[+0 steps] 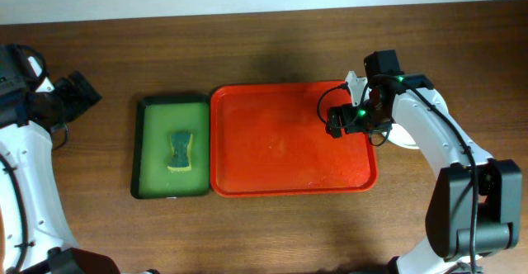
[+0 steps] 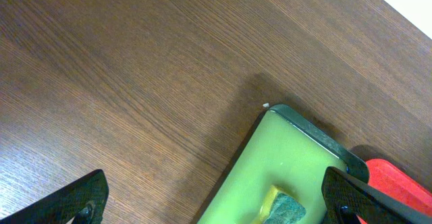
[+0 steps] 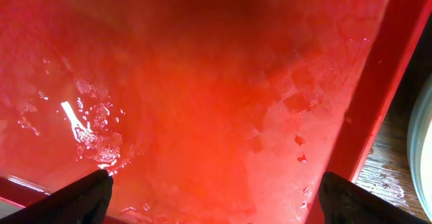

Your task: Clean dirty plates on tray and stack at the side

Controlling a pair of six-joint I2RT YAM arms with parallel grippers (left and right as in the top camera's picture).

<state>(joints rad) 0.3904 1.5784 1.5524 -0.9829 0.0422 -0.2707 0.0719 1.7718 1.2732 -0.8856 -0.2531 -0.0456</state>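
So the plates (image 1: 403,136) are off the red tray (image 1: 280,154). They sit on the table (image 1: 289,233) just beside the tray's right rim. From overhead only a pale curved sliver pokes out from under the right arm (image 1: 437,134), so I can't tell how many are in the pile. In the right wrist view one pale rim shows at the far right edge, just past the tray's raised red rim.

The right gripper (image 3: 219,200) hangs over the right part of the red tray with its jaws spread wide and nothing between them. The plates are off to its right side, near but not touching it, with the tray rim in between. The tray floor under it looks wet, with shiny patches and little droplets.

The left gripper (image 2: 216,207) is way over on the left side of the table, well apart from the plates. It's spread open too and holding nothing. Its camera looks down at bare wood and the near corner of the green tray (image 1: 157,125). That tray sits right against the left side of the red one. A sponge (image 1: 180,150), yellow with a dark green top, lies in the middle of the green tray.
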